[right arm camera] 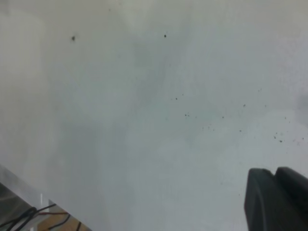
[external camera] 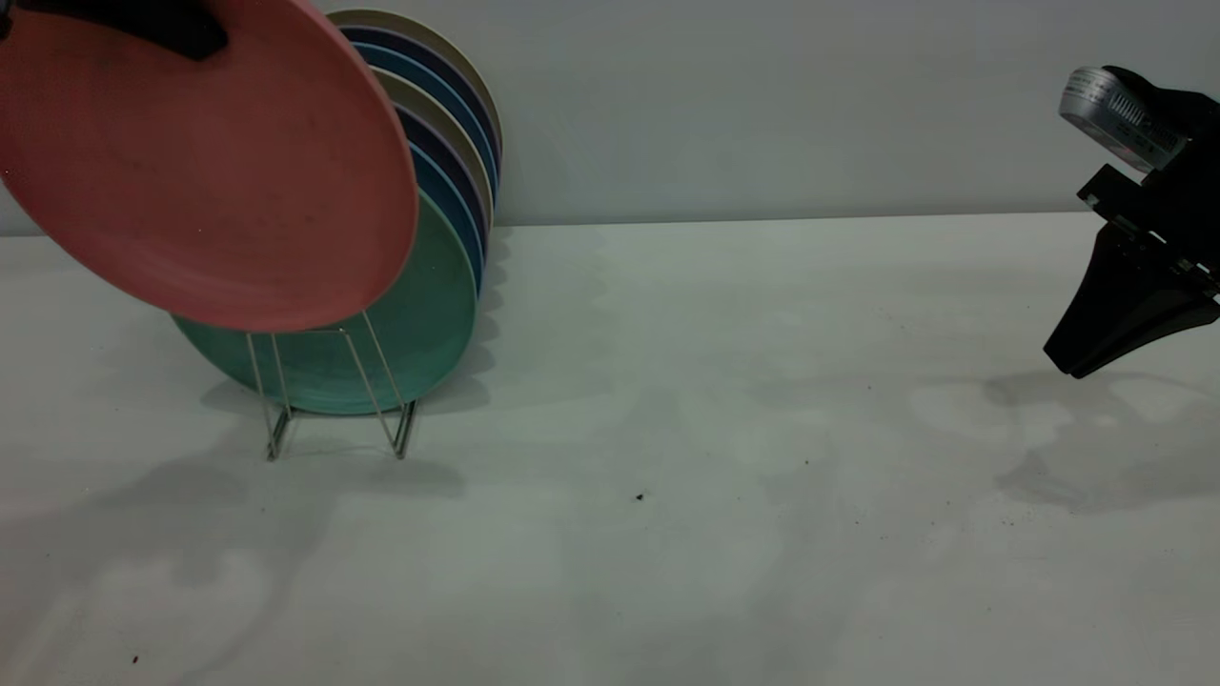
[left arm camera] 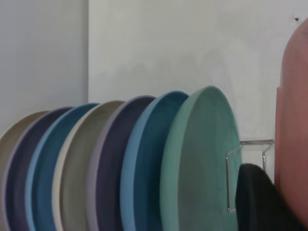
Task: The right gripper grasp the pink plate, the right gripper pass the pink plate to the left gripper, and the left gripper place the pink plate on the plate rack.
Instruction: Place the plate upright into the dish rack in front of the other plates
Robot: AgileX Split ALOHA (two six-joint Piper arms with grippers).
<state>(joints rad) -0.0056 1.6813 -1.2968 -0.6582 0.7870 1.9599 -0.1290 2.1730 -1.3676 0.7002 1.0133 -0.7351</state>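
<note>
The pink plate (external camera: 191,162) hangs in the air near the far left corner of the table (external camera: 667,429), tilted on edge, with its lower rim near the front loop of the plate rack (external camera: 334,391). The left gripper (external camera: 172,27) is clamped on the plate's upper rim; in the exterior view only a dark piece of it shows across the top of the plate, and in the left wrist view one black finger (left arm camera: 260,202) lies against the plate's face.

The rack already carries a row of plates standing on edge. The teal-green plate (external camera: 419,324) is the nearest, and behind it stand blue, dark purple and beige ones. One wire loop in front of the teal-green plate is bare, and the pink plate is not yet directly over that slot.

The right gripper (external camera: 1125,314) hangs above the table near the right edge, well apart from the rack and holding nothing. Its jaws look drawn together in both the exterior and the right wrist views.

Judging by this layout, the grasp by the right gripper and the hand-over are done, since the plate is now in the left gripper alone. What remains is the last step: lowering the plate until its rim seats between the wires in front of the teal-green plate, then letting go. The plate does not yet touch the rack.
</note>
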